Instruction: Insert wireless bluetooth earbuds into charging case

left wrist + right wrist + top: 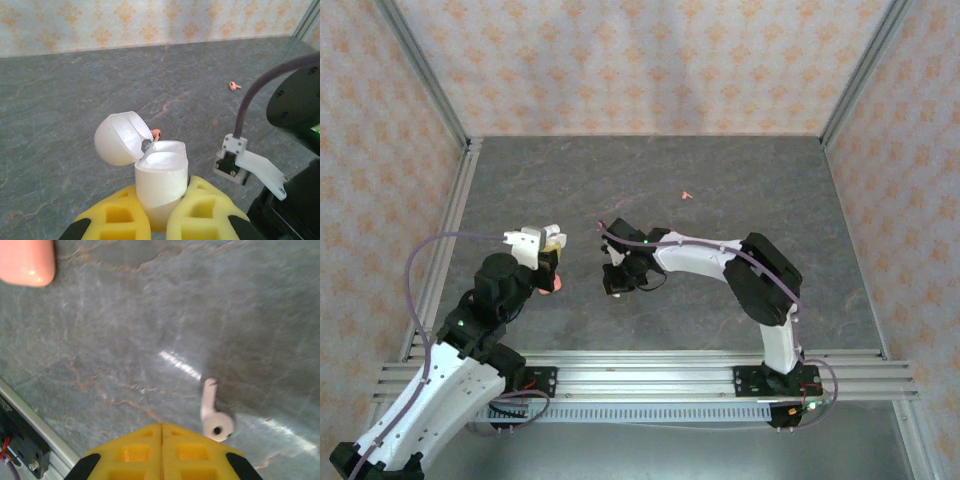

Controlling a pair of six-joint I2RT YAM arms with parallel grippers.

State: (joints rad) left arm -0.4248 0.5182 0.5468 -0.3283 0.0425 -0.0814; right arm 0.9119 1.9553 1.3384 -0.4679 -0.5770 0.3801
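Observation:
My left gripper (pixel 162 194) (pixel 552 244) is shut on a white pebble-shaped charging case (pixel 162 175), held upright with its lid (pixel 120 137) swung open to the left. The case's inside looks white; I cannot tell whether an earbud sits in it. My right gripper (pixel 161 426) (pixel 618 280) is shut low over the table with nothing between its yellow fingers. A white earbud (pixel 214 416) lies on the table just right of its fingertips. One pink-red earbud (pixel 156 133) lies just behind the white case, and another (pixel 233 85) (pixel 686 194) lies farther back.
A pink-red charging case (pixel 549 281) (pixel 25 260) rests on the grey table (pixel 740 180) below the left gripper. Patterned walls and metal posts (pixel 430 80) enclose the table. The right arm's wrist (pixel 295 100) hangs close on the right of the white case.

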